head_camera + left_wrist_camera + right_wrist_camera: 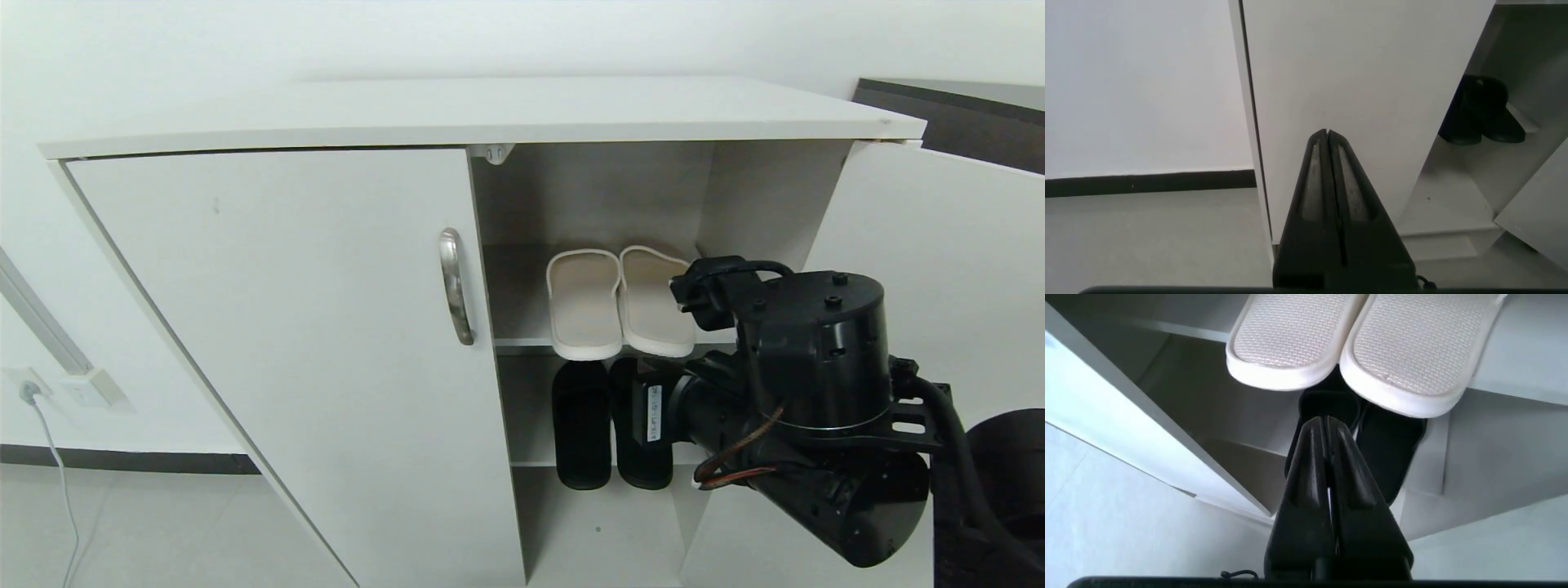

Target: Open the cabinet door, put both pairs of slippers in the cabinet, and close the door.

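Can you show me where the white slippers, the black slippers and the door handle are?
white slippers (584,306), head view, on the footbed of the left slipper of the pair.
black slippers (581,425), head view, on the middle of the left one.
door handle (454,286), head view, on the middle of the metal bar.

We see the white cabinet (490,106) with its right door (939,253) swung wide open and its left door (286,343) shut, a curved metal handle (455,286) upright along that door's inner edge. The cream slippers (1372,343) lie side by side on the upper shelf (518,341), just above our right hand (1323,425), their ends jutting over the shelf's front edge. The black slippers (1396,445) lie paired on the shelf below, straight ahead of that hand's tips, also overhanging. Our left hand (1327,135) faces the shut door, with the black pair off to one side.
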You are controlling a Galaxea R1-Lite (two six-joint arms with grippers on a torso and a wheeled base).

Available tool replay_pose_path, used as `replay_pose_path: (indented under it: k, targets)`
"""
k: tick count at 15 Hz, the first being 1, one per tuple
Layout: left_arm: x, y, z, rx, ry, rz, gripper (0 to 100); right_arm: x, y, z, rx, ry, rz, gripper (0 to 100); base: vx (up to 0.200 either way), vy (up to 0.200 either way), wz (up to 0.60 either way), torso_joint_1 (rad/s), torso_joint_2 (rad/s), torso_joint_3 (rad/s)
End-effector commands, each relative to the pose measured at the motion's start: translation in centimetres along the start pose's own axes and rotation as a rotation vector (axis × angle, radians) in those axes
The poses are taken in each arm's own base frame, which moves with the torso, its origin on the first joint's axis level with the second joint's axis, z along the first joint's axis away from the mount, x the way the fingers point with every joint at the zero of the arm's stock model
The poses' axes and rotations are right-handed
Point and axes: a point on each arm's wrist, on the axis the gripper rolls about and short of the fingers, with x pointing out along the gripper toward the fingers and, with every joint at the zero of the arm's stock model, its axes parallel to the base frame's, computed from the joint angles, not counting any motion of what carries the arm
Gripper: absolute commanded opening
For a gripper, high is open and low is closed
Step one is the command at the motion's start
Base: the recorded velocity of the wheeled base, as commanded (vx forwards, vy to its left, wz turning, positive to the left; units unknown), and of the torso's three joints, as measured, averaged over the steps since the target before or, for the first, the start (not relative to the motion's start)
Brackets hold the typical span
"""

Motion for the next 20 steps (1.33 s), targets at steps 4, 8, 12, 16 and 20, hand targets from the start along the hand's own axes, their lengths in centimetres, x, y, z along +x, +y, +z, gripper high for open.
replay_pose_path:
  k: [4,8,12,16,20]
  targets:
    - [0.01,0.0,0.0,0.0,0.002,0.0,0,0.07,0.24,-0.29,-0.005,0.007,0.002,0,0.0,0.0,0.0,0.0,0.0,0.0]
    - [0.01,0.0,0.0,0.0,0.002,-0.001,0,0.13,0.34,-0.5,-0.009,0.012,0.003,0,-0.05,0.0,0.0,0.001,0.0,-0.001]
    - [0.01,-0.01,0.0,0.001,0.002,-0.004,0,0.14,0.37,-0.61,-0.012,0.016,0.004,0,-0.2,0.0,0.0,0.005,0.0,0.001]
    - [0.01,-0.01,0.0,0.001,0.002,-0.004,0,0.29,0.41,-0.81,-0.016,0.022,0.001,0,-0.2,0.0,0.0,-0.001,0.0,0.001]
    - [0.01,-0.01,0.0,0.003,0.002,-0.004,0,0.19,0.41,-1.0,-0.021,0.027,0.002,0,-0.2,0.0,0.0,-0.002,0.0,0.001]
